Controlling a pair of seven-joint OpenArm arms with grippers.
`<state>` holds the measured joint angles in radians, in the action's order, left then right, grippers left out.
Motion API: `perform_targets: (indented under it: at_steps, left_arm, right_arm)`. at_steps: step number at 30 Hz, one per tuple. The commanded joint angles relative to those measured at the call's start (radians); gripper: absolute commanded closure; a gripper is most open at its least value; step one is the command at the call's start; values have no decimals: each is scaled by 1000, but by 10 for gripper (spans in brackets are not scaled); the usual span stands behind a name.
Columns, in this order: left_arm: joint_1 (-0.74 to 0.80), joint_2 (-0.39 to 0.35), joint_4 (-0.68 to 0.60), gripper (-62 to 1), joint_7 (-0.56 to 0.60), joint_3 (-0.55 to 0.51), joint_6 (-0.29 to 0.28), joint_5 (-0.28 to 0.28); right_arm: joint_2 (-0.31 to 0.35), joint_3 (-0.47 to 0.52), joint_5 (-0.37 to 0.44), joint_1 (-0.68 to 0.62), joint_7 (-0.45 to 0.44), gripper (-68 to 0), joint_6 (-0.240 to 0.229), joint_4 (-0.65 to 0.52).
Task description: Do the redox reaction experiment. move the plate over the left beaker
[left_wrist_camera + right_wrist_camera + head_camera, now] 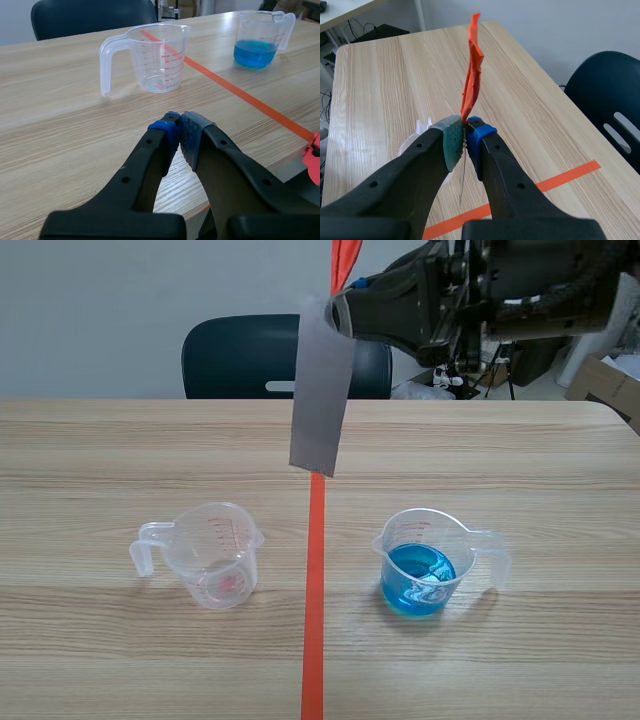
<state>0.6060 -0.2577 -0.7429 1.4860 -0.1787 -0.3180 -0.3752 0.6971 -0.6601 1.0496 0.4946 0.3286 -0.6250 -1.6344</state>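
Frontal scene and low left-wrist views share the clear beaker (213, 555).

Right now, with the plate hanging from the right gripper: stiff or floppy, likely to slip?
Probably stiff: the plate hangs flat and straight, no sag or curl. Likely light: it looks thin edge-on in the right wrist view. It might pivot or slip, since the right gripper pinches only its top end.
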Motion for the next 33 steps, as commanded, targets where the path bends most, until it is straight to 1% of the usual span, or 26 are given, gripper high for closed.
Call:
perform_targets:
  at_steps: [1,3,6,8,12,14,16,20,24,26,27,29,32,33]
  left_arm:
    - [-25,12,-5,-27,30,1,7,-6]
    - [-50,37,32,-27,47,1,43,-14]
    - [-72,71,50,-27,62,1,66,-14]
    - [-81,93,53,-27,68,0,87,-13]
    - [-107,144,56,-28,68,-15,167,-11]
    - [-120,169,56,-33,68,-31,193,-11]
    - [-134,188,56,-77,68,-43,193,-11]
    - [-147,211,55,-204,68,-46,193,-11]
    - [-153,228,55,-378,68,-46,191,-11]
    - [-155,235,55,-462,68,-46,164,-10]
    - [-158,238,53,-489,68,-46,150,-11]
    - [-158,242,43,-513,68,-46,125,-11]
    - [-158,243,19,-513,68,-46,89,-11]
    - [-158,243,11,-513,68,-46,86,-11]
  right_arm:
    - [-34,21,-14,24,10,-6,1,-8]
    - [-79,21,-42,24,34,-6,6,-8]
    - [-141,21,-77,24,66,-6,8,-8]
    - [-177,21,-86,24,85,-6,8,-8]
    - [-247,20,-131,24,106,-6,8,-8]
    - [-280,19,-145,24,132,-6,8,-8]
    - [-314,19,-165,23,150,-6,8,-7]
    - [-372,16,-201,20,178,-6,8,-6]
    - [-416,-1,-237,21,183,-6,8,10]
    - [-436,-15,-260,21,182,-6,8,27]
    - [-445,-21,-269,21,182,-6,8,39]
    - [-465,-34,-281,21,182,-6,8,67]
    - [-491,-51,-300,21,180,-6,8,113]
    - [-497,-57,-307,21,175,-6,8,125]
